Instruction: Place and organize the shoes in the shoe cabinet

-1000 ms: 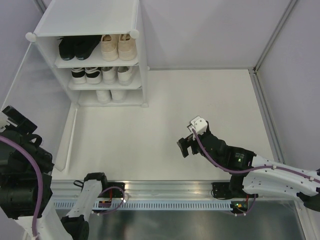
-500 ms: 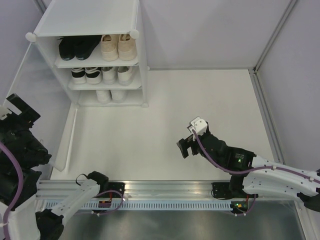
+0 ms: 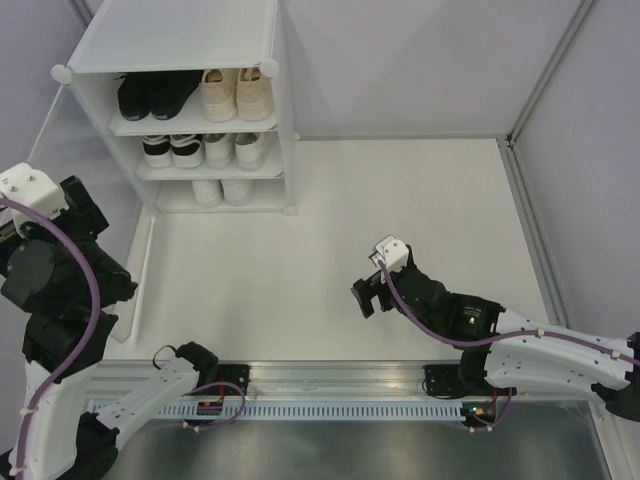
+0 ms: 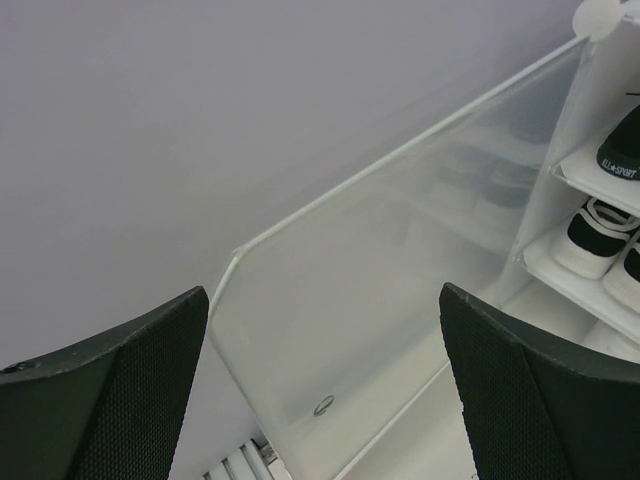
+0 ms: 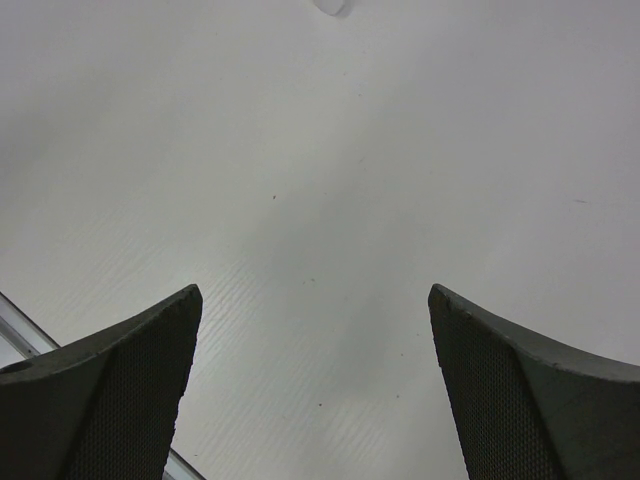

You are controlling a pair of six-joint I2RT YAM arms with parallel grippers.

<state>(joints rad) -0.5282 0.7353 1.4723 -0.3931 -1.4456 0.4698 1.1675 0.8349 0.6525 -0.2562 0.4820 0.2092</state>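
Left arm has swung up and inward since the earlier frame; its white camera block now sits high at the left edge of the overhead view. Right arm has crept slightly toward the left, otherwise the same pose.

Left claw (image 4: pixel 318 297): fingers spread wide, nothing between them. It is aimed at the frosted door panel (image 4: pixel 380 280), which stands swung open on the left side of the shoe cabinet (image 3: pixel 180 40). Through the panel only blurred dark shapes show.

Right claw (image 5: pixel 313 292): fingers spread wide, nothing held. It hangs over bare worktop (image 3: pixel 400 200), well apart from the cabinet, at mid-right in the overhead view (image 3: pixel 365 297).

Cabinet stands at the far left corner of the worktop, open front facing the arms. Shoes are all on its shelves:
- top shelf: black pair (image 3: pixel 150 95) on the left, beige pair (image 3: pixel 238 93) on the right, just beside each other.
- middle shelf: black-and-white pair (image 3: pixel 172 148) on the left, white pair (image 3: pixel 235 148) on the right.
- bottom shelf: another white pair (image 3: pixel 222 190), toward the right half; the rest of that tier is too shaded to read.

Left wrist view catches the heel of a black shoe (image 4: pixel 625 150) with white lettering and, one tier down, a black-and-white heel (image 4: pixel 598 232).
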